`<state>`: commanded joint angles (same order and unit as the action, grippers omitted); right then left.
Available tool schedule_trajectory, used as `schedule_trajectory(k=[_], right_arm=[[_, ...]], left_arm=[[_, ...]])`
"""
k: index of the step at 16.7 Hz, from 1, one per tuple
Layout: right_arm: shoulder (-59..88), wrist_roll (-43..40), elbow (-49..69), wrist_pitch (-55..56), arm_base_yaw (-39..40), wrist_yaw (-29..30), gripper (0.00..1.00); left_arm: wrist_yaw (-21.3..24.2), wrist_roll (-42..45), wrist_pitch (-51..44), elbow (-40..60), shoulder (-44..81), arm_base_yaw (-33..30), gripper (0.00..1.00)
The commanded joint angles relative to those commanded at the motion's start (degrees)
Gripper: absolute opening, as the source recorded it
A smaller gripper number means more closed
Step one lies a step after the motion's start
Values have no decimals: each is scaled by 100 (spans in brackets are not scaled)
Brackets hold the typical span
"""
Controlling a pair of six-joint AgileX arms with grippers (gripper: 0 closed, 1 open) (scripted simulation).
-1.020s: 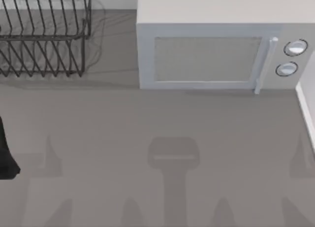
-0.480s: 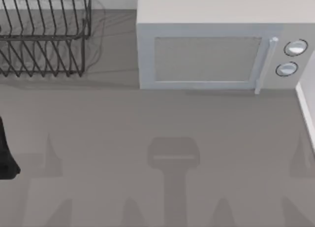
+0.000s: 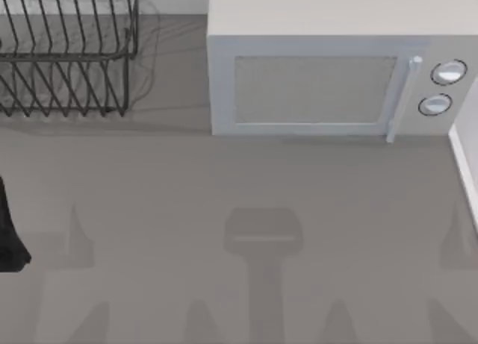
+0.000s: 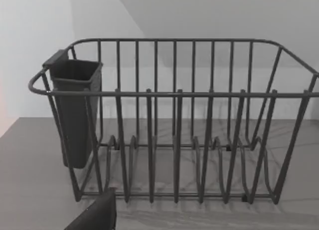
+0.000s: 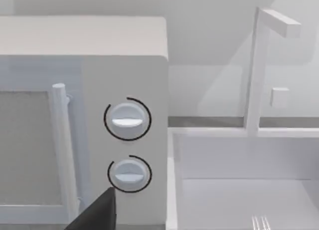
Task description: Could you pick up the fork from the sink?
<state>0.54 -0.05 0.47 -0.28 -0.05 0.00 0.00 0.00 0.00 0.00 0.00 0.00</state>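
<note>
Fork [image 5: 260, 223]: tines just visible low in the sink [image 5: 239, 155], beside the microwave [image 5: 82, 115]. Likely light, stiff, slick metal; best pinched across the narrow handle. Right arm faces it; left faces the rack [image 4: 174, 120]. Jaws' state: cannot tell.

Non-task: white microwave [image 3: 321, 68] at tabletop [image 3: 224, 180] rear, door shut, two dials; black wire dish rack [image 3: 63, 53] rear-left with dark cutlery cup [image 4: 75, 110].
</note>
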Motion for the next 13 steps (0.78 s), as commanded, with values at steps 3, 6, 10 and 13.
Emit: schedule_trajectory(k=[3,6,10,13], right_arm=[[501,-45,436,-258,-48,2,100],[1483,-133,1289,-765,-143,5,100],[3327,-296,2887,-1721,-322,9,100],[4981,-444,4323,-2582,-484,13,100]], left_arm=[[0,0,0,0,0,0,100],[0,0,0,0,0,0,100],[0,0,0,0,0,0,100],[0,0,0,0,0,0,100]])
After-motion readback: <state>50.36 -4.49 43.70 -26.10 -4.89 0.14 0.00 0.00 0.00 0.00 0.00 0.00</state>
